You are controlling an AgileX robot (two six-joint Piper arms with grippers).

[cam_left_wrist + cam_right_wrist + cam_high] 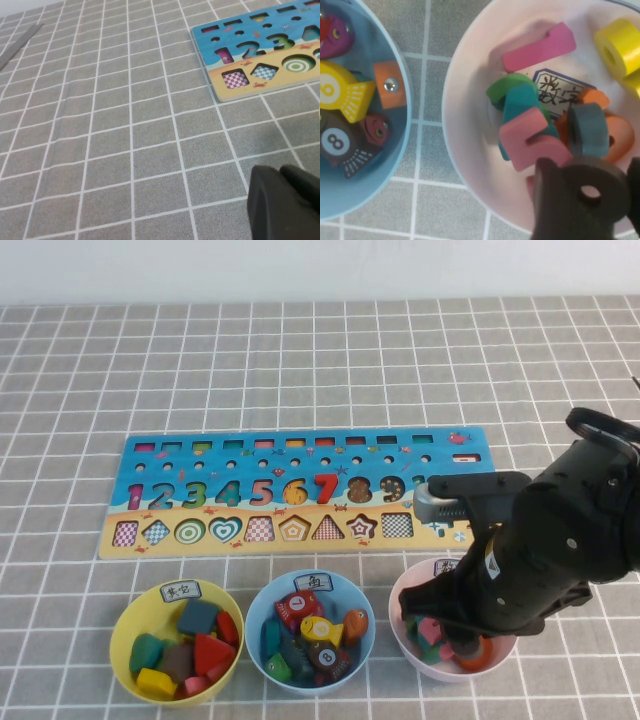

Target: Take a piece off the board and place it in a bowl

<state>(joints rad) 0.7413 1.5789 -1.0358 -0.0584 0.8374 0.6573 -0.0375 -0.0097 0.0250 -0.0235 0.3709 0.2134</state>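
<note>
Bowls line the near edge of the grey gridded cloth [300, 360]: a yellow bowl [126, 618] of shape blocks on the left, a light blue bowl [262, 602] of painted fish in the middle, and the pale pink bowl [402, 592] on the right, much of it hidden in the high view by the black right arm. From that camera the right gripper [587, 192] can be seen at the arm's lower end, over the pink bowl. The right wrist view shows what the high view hides: the dark, almost black piece [585, 200], a thick wooden 8 with a round hole, sits between the two dark fingers, whose jaws stand apart by the piece's width and grip it just above the bowl's contents. Beneath it lie a pink numeral [532, 140], a green-and-teal one, an orange one and a yellow ring [620, 47], all smooth painted wood, part-covering a white handwritten label [560, 95] inside the bowl. The left gripper [285, 202] shows only in the left wrist view, as a black shape cut off at the frame edge above bare cloth left of the board; its fingers are closed. Farther back lies the long board [150, 540], blue above and sandy yellow below, its right end hidden behind the arm.
</note>
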